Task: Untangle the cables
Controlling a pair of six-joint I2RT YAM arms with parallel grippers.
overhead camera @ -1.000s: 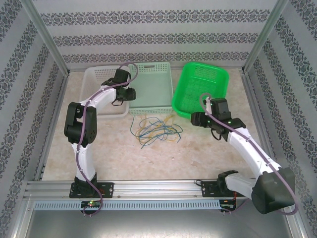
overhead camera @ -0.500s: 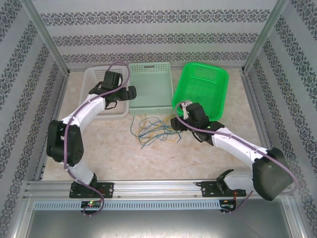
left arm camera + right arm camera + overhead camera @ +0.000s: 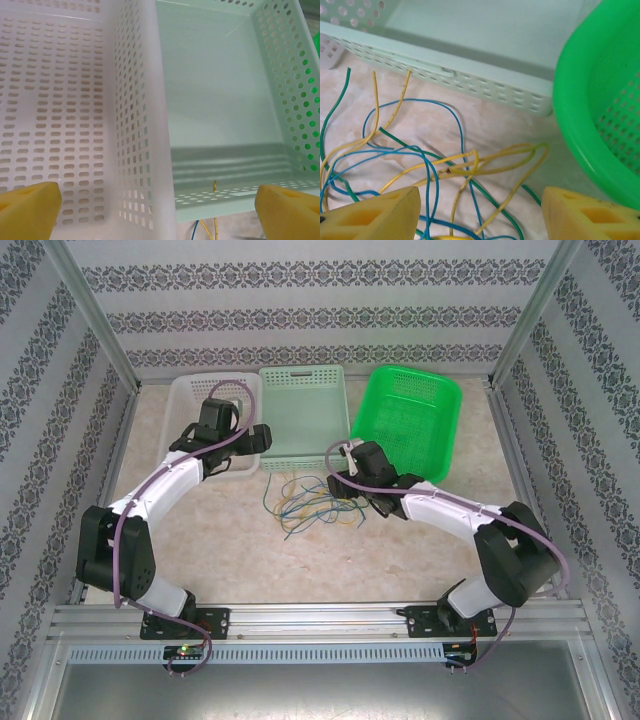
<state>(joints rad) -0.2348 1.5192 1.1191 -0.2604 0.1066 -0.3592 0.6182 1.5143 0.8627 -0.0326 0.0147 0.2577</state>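
**Item 1. Cables [image 3: 308,502].** One tangle of thin strands in three colours: yellow, blue and green. It lies on the table [image 3: 300,570] just in front of the near wall of the pale green basket [image 3: 305,420]. The strands cross too often for a count per colour. None has been separated yet, so the sorting looks barely begun.

**Item 2. Baskets, three.** The pale green basket is the middle one. The white basket [image 3: 190,400] touches its left wall, and the bright green basket [image 3: 410,410] sits just beside its right wall. They probably serve as one bin for each colour.

**Item 3. Grippers, two.**
- **Left gripper [image 3: 157,214].** It hangs over the pale green basket's left wall, where that wall meets the white basket. The jaws are spread to their widest and hold nothing, so it seems parked clear of the work.
- **Right gripper [image 3: 480,217].** It is near the pale green basket's near right corner, low over the tangle. Its yellow pads [image 3: 370,215] stand well apart, with strands running between them but none pinched. It appears lined up to pick one.
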